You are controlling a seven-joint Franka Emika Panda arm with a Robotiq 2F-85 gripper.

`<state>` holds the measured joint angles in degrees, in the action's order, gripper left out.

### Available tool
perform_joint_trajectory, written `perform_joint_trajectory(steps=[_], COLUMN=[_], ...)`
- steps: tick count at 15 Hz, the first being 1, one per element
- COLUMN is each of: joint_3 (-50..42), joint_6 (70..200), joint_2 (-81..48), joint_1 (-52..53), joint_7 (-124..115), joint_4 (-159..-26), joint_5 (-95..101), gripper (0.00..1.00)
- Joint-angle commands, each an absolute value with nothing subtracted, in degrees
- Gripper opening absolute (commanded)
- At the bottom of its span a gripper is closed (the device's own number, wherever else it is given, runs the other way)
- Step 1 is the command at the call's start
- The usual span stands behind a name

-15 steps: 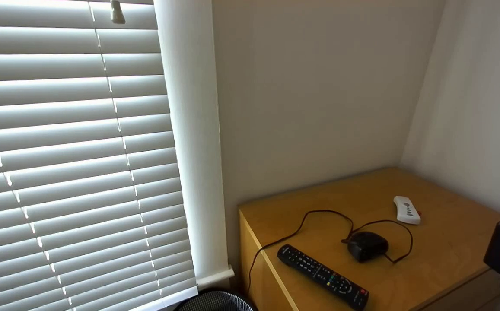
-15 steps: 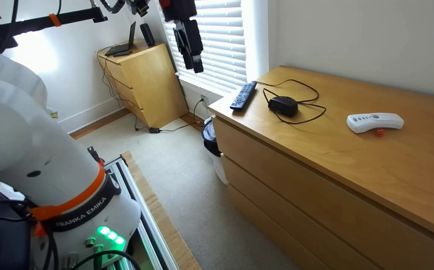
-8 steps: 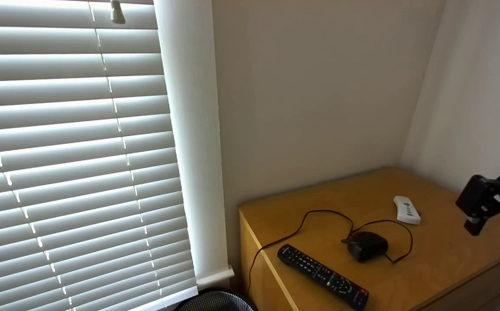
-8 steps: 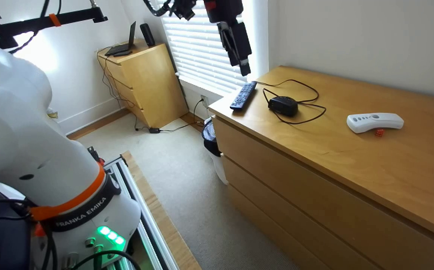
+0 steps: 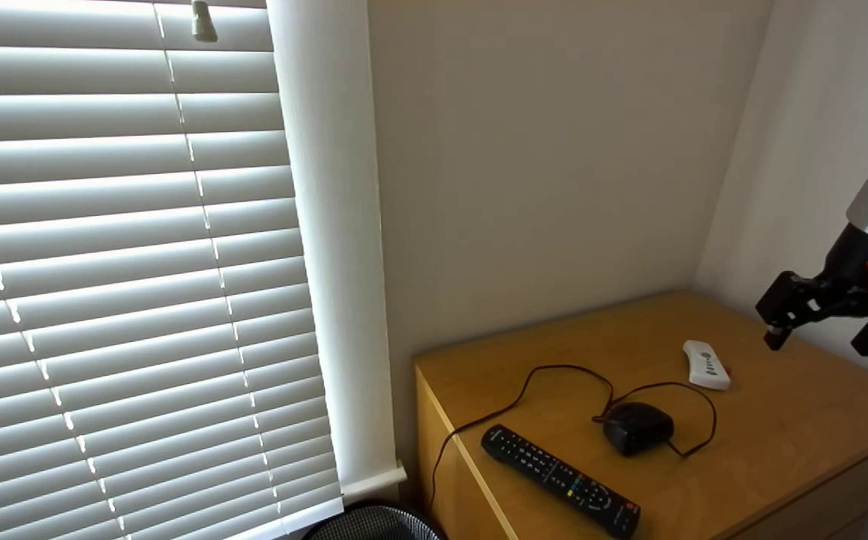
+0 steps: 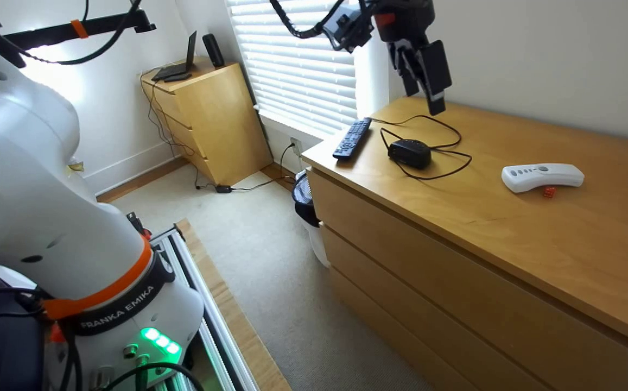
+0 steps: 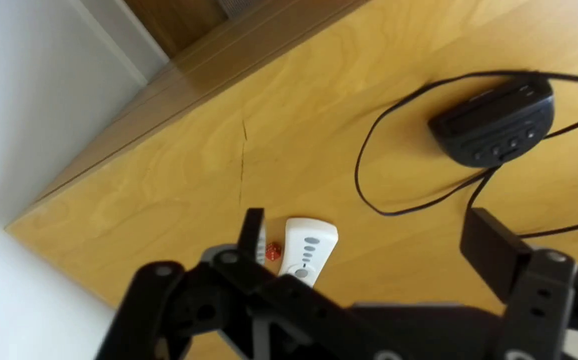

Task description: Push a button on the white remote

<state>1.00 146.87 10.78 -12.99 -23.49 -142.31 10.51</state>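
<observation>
While the gripper [image 7: 366,232] hangs in the air above the dresser [image 6: 471,206], its two fingers stand spread well apart. On the dresser top: one white remote [image 6: 543,176], short, slightly curved, buttons upward, lying apart from the gripper (in the wrist view its lower part is hidden behind the gripper's body). One red die [image 7: 273,251], just beside the white remote. One black remote [image 5: 561,480], long, buttons upward, near the dresser's edge. One black device [image 7: 493,122], small, between the two remotes, its cord [image 7: 391,213] looped across the dresser top. Beyond, in an exterior view: white slatted blinds [image 6: 303,76]; one laptop [image 6: 168,70], lid raised, on a chest of drawers [image 6: 221,125]; one basket [image 6: 316,241] beside the dresser.
</observation>
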Motion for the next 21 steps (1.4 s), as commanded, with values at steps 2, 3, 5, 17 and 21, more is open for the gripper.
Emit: perform_joint_trajectory(steps=[2,3,5,17,21], joint_3=[-1.7,-2.6,-4.4,-9.1,-9.2], joint_6=[153.7,155.3,157.4,158.9,158.9], joint_2=[0.5,-1.1,-4.4,-8.4,-10.0], joint_1=[-14.0,-13.6,-12.5,-8.5,-8.4], joint_7=[-27.6,-28.1,-28.6,-27.1,-27.2], joint_4=[-134.9,-133.7,-131.2,-127.4,-126.0], joint_5=[18.1,19.3,20.5,19.8,18.8], gripper=[1.0,1.0,1.0,1.0,1.0])
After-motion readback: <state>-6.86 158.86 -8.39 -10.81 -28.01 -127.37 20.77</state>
